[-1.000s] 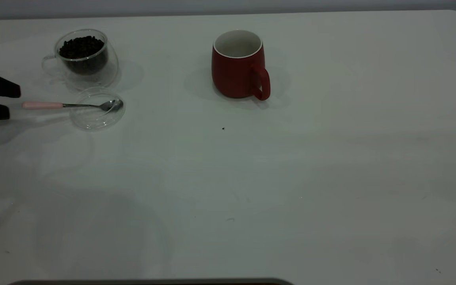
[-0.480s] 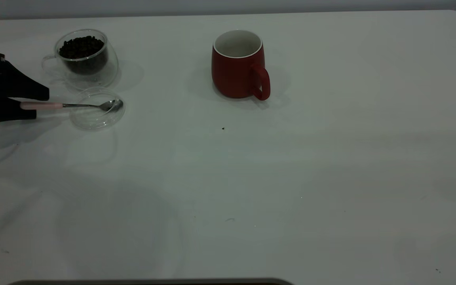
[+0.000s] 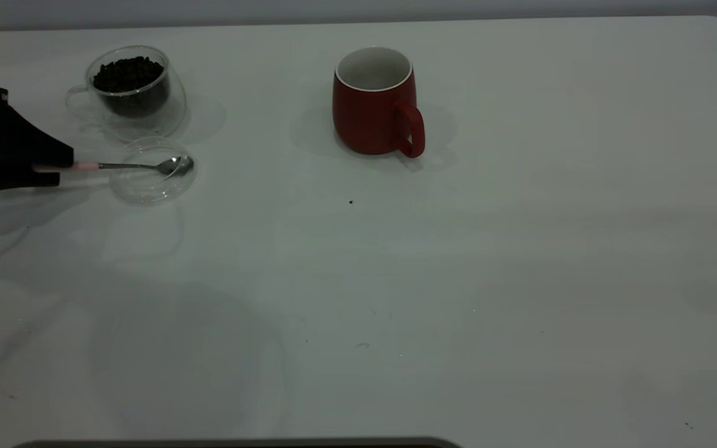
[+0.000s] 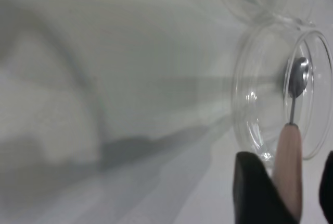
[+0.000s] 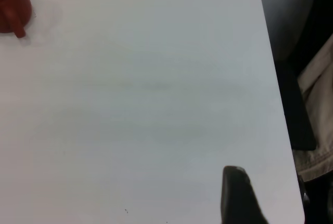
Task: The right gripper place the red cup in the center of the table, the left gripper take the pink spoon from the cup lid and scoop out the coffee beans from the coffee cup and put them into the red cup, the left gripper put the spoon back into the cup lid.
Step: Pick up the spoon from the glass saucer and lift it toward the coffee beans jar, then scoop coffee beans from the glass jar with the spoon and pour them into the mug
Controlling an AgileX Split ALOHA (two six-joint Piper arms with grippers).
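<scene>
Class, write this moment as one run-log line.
left claw: closing around pink spoon handle | spoon bowl in cup lid | red cup: empty, upright | right claw: parked off-table

Two cups (image 3: 128, 90) (one lid (image 3: 153, 171), one spoon (image 3: 128, 165))

Left gripper (image 3: 53, 166): matte black, wedge-shaped fingers (image 3: 28, 144). Right gripper: one black rounded fingertip (image 5: 237, 195) visible.

The left hand (image 3: 53, 167) is reaching in low from the left edge of the exterior view, its two black wedge fingers (image 3: 19, 142) pointing toward the middle and sitting close together, one above and one below a narrow gap. The right hand (image 5: 244, 198) is staying out of the exterior view; only one dark finger is showing in its own wrist view.
</scene>
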